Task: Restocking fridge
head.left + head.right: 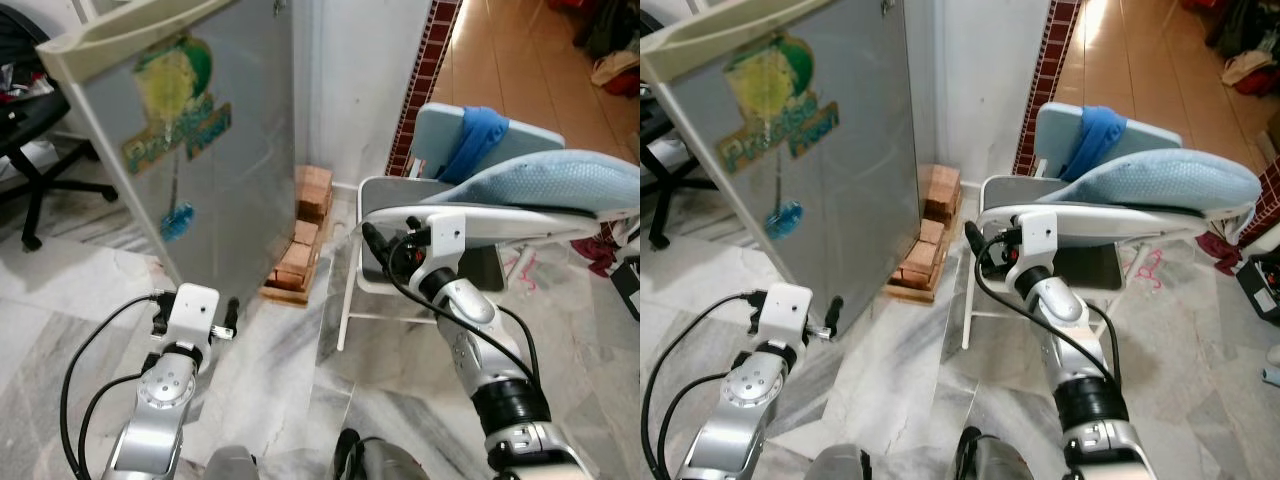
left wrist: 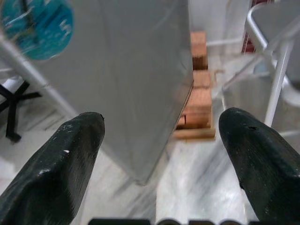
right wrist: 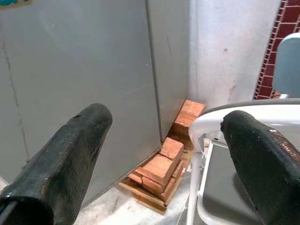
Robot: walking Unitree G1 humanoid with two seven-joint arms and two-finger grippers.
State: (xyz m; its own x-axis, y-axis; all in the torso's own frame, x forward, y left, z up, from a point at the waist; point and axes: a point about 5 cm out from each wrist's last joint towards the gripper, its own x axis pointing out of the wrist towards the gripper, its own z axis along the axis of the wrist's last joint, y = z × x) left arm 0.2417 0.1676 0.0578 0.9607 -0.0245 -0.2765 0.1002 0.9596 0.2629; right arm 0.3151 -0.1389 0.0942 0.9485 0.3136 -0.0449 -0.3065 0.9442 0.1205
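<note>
The grey fridge door stands swung open before me, with a green and yellow sticker and a small blue one on it. My left gripper is low at the door's bottom corner, open, with nothing between its fingers; in the left wrist view the door's lower edge hangs just ahead of it. My right gripper is open and empty too, raised beside the front rim of a grey folding chair. The fridge's inside is hidden behind the door.
A stack of red bricks on a wooden board lies against the white wall behind the door. The folding chair holds a light blue cushion and a blue cloth. A black office chair stands far left. Marble floor lies between the arms.
</note>
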